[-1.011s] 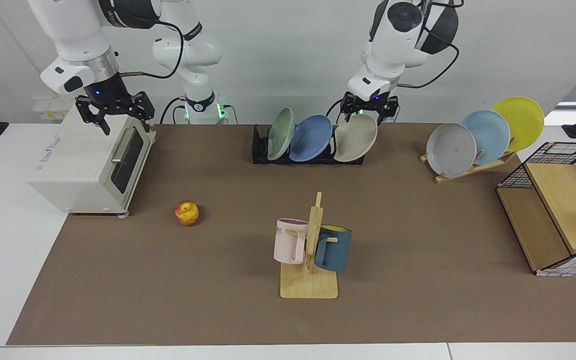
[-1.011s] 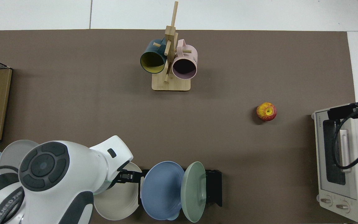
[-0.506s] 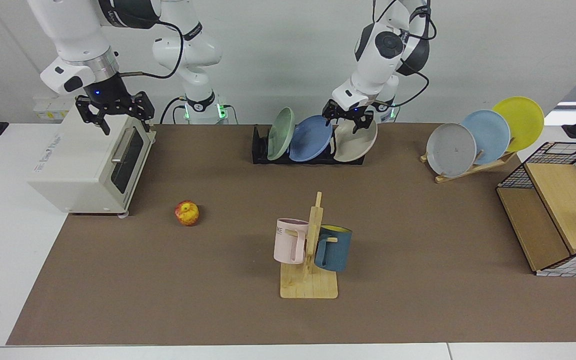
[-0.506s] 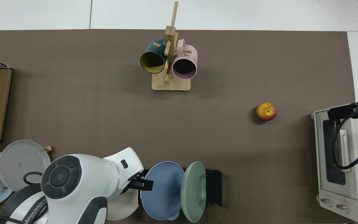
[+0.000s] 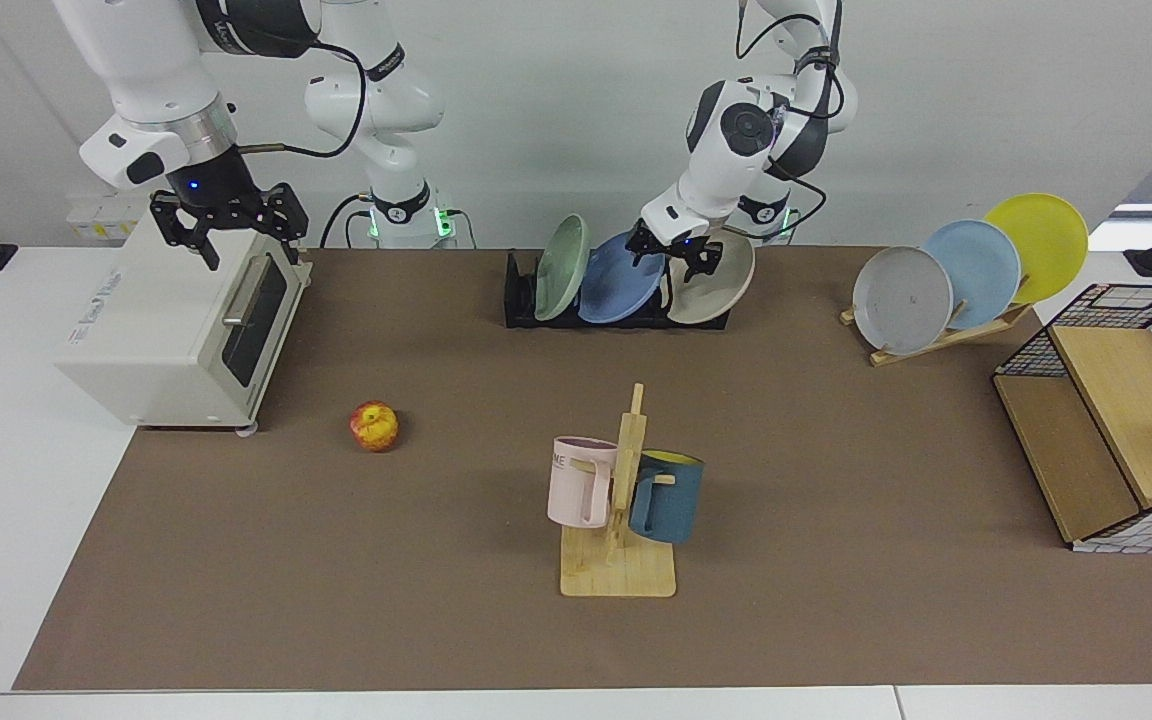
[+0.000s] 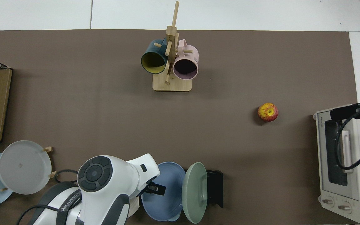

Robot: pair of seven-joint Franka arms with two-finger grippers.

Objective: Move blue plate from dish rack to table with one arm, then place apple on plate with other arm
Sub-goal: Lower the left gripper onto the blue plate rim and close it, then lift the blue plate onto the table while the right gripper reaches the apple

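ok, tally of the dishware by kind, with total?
Plates in the dish rack: 3, namely green, the blue plate, beige.
Plates on the wooden stand: 3, namely grey, pale blue, yellow.
Mugs on the mug tree: 2, namely pink, dark blue.
Total: 8.

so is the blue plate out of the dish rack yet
No. The blue plate stands on edge in the dish rack, the left gripper open at its rim.
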